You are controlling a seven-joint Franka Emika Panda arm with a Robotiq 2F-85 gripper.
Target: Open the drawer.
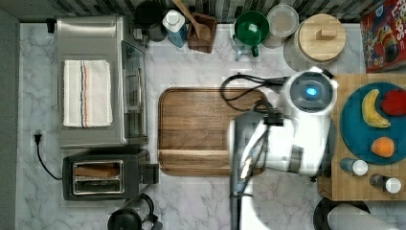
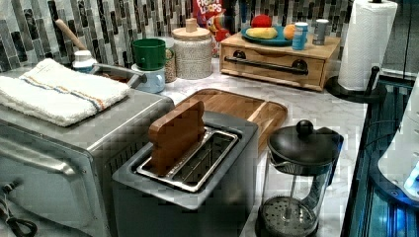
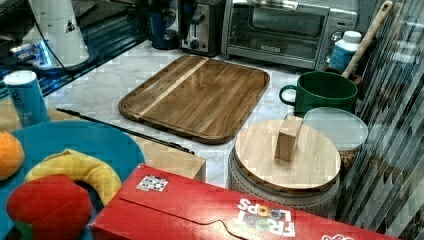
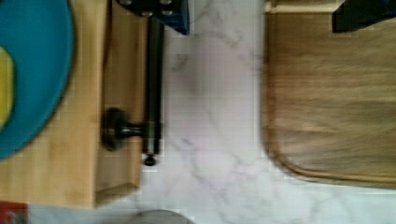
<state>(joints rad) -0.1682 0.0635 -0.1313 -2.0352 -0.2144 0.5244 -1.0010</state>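
The drawer (image 2: 276,74) is seen at the far end of the marble desk (image 4: 210,116) in the left view, set in a low butcher-block cabinet (image 1: 352,184). Its front looks flush with the cabinet there, so it is taken as closed. A long black bar handle (image 4: 153,84) runs across the front and is held off the wood by round black posts.

On top of the cabinet a teal plate (image 1: 354,129) is placed, with a banana (image 1: 371,110), a red fruit (image 1: 393,101) and an orange (image 1: 383,146) on it. Two small shakers (image 1: 355,166) stand near the plate.

In the top view the white robot arm (image 1: 306,129) is bent over the desk between the cabinet and the walnut tray (image 1: 206,129).

In the wrist view the tool (image 4: 259,11) is seen with its jaws spread wide. One finger (image 4: 159,11) lies over the handle bar, well above it and not touching the bar. The other finger (image 4: 364,14) is over the edge of the walnut tray. Nothing is held between them.
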